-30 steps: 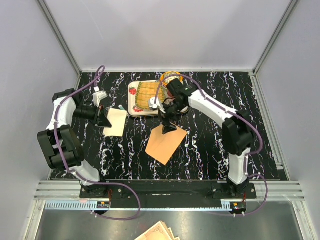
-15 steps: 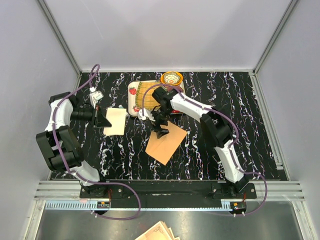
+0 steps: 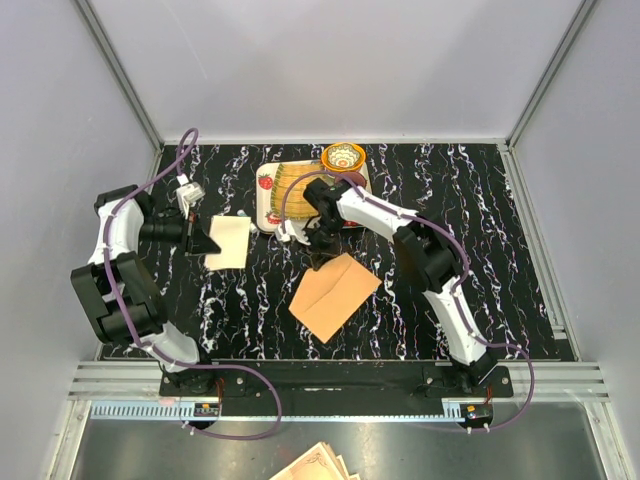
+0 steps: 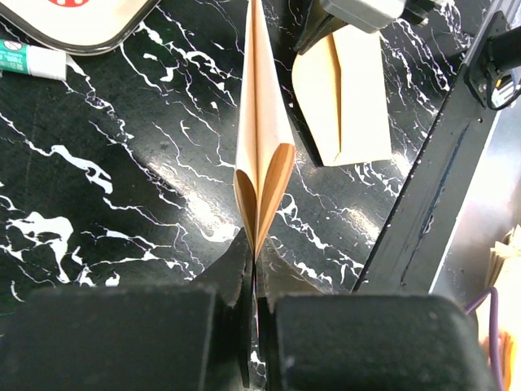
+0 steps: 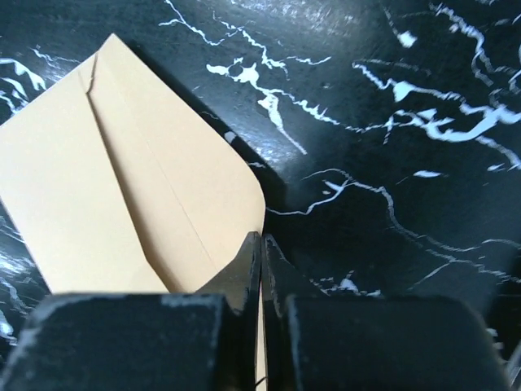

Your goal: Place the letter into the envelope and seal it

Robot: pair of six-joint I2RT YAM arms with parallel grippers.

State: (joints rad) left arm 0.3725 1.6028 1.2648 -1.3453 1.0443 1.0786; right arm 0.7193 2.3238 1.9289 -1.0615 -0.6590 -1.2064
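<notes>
The letter (image 3: pixel 230 243) is a pale folded sheet at the left of the table. My left gripper (image 3: pixel 210 243) is shut on its near edge. In the left wrist view the letter (image 4: pixel 262 155) stands edge-on, pinched between the fingertips of that gripper (image 4: pixel 255 244). The orange-tan envelope (image 3: pixel 333 297) lies flat in the middle of the table. My right gripper (image 3: pixel 320 260) is at its far corner. In the right wrist view this gripper (image 5: pixel 260 240) is shut on the rounded tip of the envelope (image 5: pixel 122 187) flap, and tan paper shows between the fingers.
A cream tray (image 3: pixel 266 200) with a striped item sits at the back, with a patterned bowl (image 3: pixel 343 157) beside it. A small white tube (image 4: pixel 24 59) lies near the tray's corner. A stack of ornate papers (image 3: pixel 315 465) rests below the table's front rail.
My right gripper went from open to shut on the envelope's flap tip, and the right arm came down to the table. The envelope shifted slightly. The left gripper kept hold of the letter.
</notes>
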